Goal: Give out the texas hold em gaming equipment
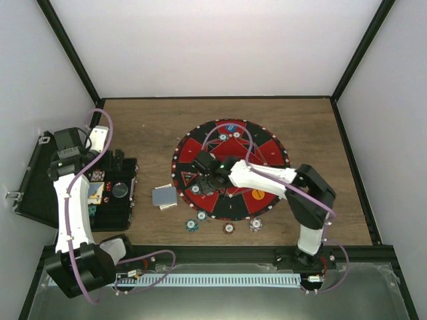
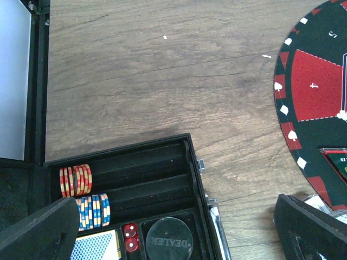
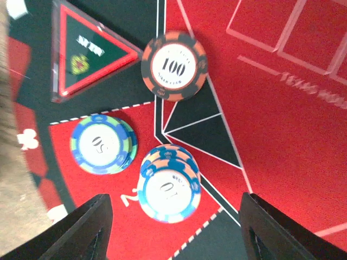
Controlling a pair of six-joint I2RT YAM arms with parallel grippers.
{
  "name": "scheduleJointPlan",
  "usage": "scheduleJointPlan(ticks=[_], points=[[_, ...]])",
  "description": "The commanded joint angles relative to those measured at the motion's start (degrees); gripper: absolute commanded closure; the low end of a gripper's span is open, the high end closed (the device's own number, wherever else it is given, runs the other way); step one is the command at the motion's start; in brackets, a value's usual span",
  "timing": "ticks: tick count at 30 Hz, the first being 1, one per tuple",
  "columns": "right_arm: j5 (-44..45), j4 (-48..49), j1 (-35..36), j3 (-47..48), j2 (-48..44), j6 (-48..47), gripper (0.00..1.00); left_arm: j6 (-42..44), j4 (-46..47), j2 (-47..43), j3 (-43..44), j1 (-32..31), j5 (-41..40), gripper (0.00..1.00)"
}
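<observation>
Right claw (image 3: 172, 222) hangs over the round mat (image 1: 230, 208), a triangular plaque (image 3: 87, 54) beyond it and the black case (image 1: 130, 207) well to the left on the worktop (image 1: 147, 127). Its jaws are released, wide apart, holding nothing. Between the fingers, touching neither, lies a blue "10" chip stack (image 3: 169, 187); a "50" chip (image 3: 103, 143) sits just beside it, a "100" chip (image 3: 174, 66) farther ahead. Left claw (image 2: 174, 230), likewise released and empty, hangs over the case, where chip rows (image 2: 76, 180) stand in slots. A card stack (image 1: 164, 196) lies between case and mat.
</observation>
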Motion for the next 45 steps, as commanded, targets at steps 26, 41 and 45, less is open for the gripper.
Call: scheduleJointPlan(ticks=[26,41,45], points=[[-3.0,-13.4,-0.3,-35.6,-42.6,22.3,0.19,1.0,-0.2,0.2,1.4,0.3,2.0,0.0],[-5.7,-10.5,1.0,-38.4,-41.1,22.9,0.27,0.5,0.2,0.5,1.2,0.3,2.3,0.0],[-4.7,-11.1,1.3,-38.1,-40.2,23.3,0.3,0.5,0.2,0.5,1.2,0.3,2.3,0.0]])
